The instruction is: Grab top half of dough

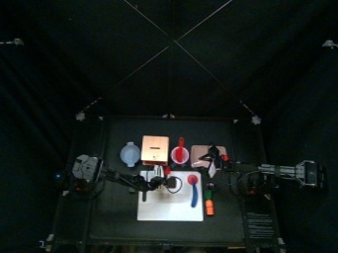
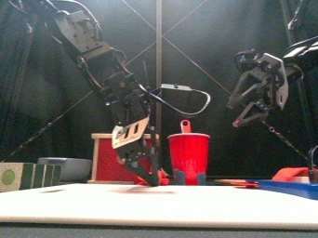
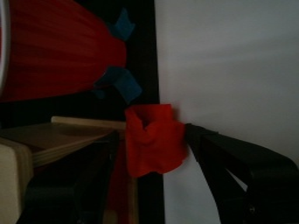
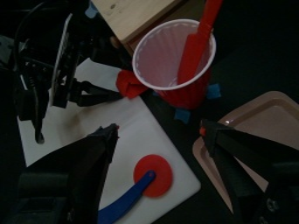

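Observation:
The dough is a small red lump lying at the edge of the white board. My left gripper is open, with one jaw on either side of the lump and a gap showing at one side. The right wrist view shows the same dough beside the red cup, with the left arm's jaws around it. In the front view the left gripper hangs low, just above the board. My right gripper stands open with nothing in it, raised at the right.
A red cup with a red utensil in it stands just behind the dough, next to a wooden block. On the board lies a round red-headed tool with a blue handle, and to the right of the board an orange stick. A pink tray lies to the right.

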### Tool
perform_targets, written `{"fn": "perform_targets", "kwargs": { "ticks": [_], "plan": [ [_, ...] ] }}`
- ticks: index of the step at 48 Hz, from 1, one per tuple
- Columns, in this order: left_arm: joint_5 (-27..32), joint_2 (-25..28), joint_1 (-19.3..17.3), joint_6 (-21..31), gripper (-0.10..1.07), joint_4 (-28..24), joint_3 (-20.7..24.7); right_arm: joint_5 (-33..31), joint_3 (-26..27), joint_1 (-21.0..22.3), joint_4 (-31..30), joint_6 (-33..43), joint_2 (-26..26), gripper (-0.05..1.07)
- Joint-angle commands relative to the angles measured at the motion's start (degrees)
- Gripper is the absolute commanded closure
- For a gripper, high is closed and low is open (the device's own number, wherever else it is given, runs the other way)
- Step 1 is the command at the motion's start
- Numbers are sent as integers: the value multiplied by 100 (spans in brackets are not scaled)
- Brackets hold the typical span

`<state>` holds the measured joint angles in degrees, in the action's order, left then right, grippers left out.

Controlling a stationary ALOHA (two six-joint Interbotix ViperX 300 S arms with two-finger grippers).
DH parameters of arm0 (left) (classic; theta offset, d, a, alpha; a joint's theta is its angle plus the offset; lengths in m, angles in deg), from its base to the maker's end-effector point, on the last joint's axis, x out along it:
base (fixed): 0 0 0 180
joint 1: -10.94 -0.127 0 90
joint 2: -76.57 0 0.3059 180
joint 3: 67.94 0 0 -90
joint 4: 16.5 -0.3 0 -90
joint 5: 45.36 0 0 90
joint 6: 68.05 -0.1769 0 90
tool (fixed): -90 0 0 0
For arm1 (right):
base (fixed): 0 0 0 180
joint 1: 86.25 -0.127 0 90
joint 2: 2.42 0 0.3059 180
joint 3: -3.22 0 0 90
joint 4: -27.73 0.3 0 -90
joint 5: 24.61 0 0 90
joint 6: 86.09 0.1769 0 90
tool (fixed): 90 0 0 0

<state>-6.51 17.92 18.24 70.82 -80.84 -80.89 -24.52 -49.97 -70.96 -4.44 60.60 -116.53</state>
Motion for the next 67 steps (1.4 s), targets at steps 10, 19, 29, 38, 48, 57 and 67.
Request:
{"fn": "perform_targets", "kwargs": {
  "ticks": [10,19,29,38,48,57,67],
  "plan": [
    [-18,53,-141,-26,2,237,0,26,53,9,9,0,0,-1],
    [-123,88,-141,-35,6,422,-35,26,53,9,9,9,0,-1],
    [-149,105,-149,-26,12,536,-53,26,62,9,9,9,0,-1],
    [-149,123,-202,-9,17,606,-79,26,62,9,9,9,0,-1],
    [-114,123,-220,-18,24,633,-70,26,62,9,9,9,0,-1],
    [-88,62,-229,-18,30,633,-62,26,53,0,9,9,9,-1],
    [26,-193,-229,-44,31,615,-26,26,53,9,9,0,9,-1]
  ]
}}
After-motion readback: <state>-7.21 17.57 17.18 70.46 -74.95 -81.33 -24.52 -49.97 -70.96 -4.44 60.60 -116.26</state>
